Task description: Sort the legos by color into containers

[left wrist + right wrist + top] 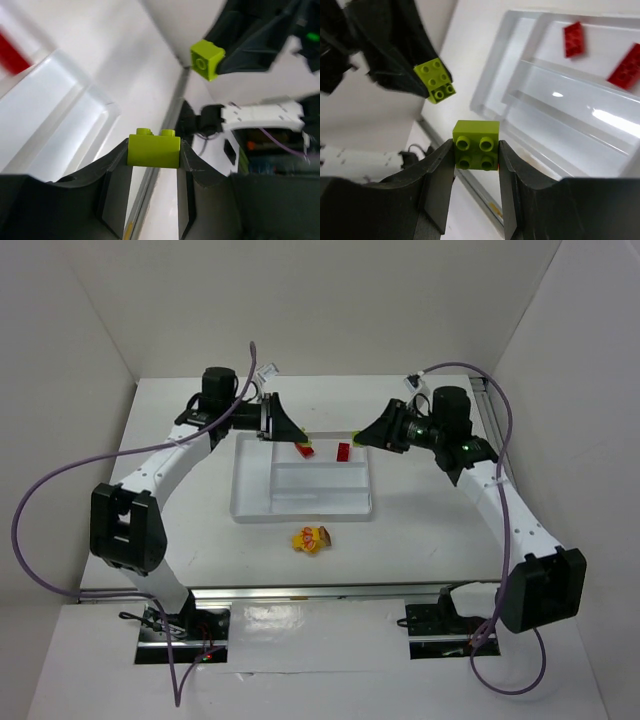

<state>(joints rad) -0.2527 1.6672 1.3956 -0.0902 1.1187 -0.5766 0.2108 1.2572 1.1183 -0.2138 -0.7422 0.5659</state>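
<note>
My left gripper (153, 150) is shut on a lime green lego (153, 149), held above the table. My right gripper (476, 146) is shut on another lime green lego (476, 145). In the top view both grippers, left (300, 438) and right (358, 437), hover over the far edge of the translucent tray (250, 502) and face each other. Each wrist view shows the other gripper's lime lego, the right's (207, 59) and the left's (435, 80). Two red legos (304, 450) (343, 452) lie in the tray's far narrow compartment, also in the right wrist view (573, 39) (625, 70).
A small yellow, orange and red object (312, 539) lies on the table just in front of the tray. White walls close in the table at the back and sides. Purple cables loop beside both arms.
</note>
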